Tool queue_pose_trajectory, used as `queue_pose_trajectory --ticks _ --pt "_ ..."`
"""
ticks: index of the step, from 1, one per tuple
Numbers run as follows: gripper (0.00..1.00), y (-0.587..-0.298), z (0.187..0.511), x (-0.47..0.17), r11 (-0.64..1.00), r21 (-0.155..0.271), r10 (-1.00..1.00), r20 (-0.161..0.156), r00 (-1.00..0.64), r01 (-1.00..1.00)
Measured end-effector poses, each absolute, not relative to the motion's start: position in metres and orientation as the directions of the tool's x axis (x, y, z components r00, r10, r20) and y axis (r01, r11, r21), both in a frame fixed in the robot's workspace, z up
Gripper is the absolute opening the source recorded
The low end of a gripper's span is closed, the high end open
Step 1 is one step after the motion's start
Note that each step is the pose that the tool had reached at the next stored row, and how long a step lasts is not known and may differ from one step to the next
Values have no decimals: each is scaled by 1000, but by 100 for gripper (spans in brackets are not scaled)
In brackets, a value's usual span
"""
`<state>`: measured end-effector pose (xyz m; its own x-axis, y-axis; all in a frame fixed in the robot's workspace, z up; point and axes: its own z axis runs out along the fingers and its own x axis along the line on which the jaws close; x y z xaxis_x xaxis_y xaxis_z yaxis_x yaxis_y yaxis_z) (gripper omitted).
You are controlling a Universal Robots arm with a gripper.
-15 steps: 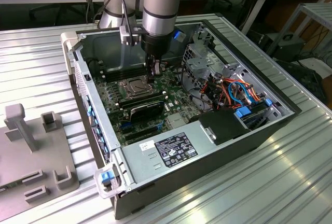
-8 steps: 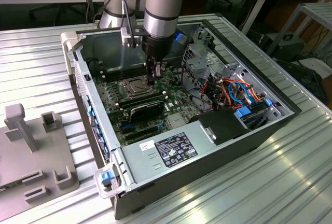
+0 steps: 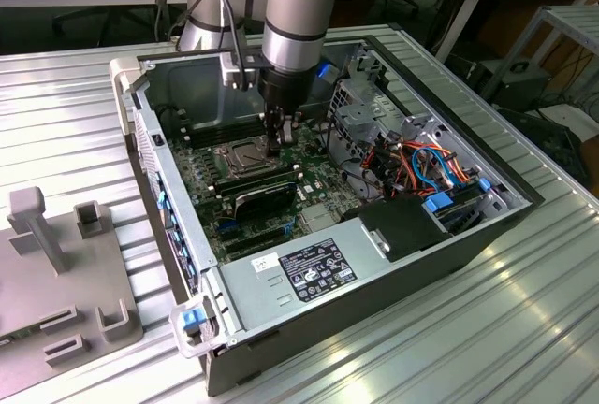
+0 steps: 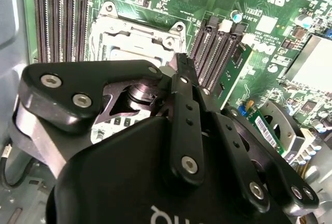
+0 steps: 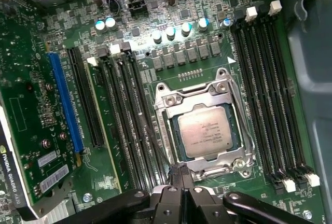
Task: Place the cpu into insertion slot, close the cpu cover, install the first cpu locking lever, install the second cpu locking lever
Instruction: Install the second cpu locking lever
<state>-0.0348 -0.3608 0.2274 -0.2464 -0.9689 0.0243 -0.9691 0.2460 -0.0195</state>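
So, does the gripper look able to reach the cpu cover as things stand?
Probably yes: in the first wrist view the gripper hangs just beside the cpu cover, and nothing stands over it.

Memory slots [image 5: 129,125] crowd the cpu cover [image 5: 167,115] on two sides.

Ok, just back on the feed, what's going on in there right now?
The arm's gripper is down inside the open computer case, its fingertips closed together at the edge of the insertion slot. The cpu already sits in the slot, and the cpu cover lies flat around it, with the chip showing through its window. The fingers pinch no locking lever, but I cannot tell whether either lever is latched.
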Motion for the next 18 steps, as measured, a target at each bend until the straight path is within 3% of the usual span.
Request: queue_pose_trajectory --ticks 18 --pt "11 -362 228 -35 178 18 -984 35 -177 -984"
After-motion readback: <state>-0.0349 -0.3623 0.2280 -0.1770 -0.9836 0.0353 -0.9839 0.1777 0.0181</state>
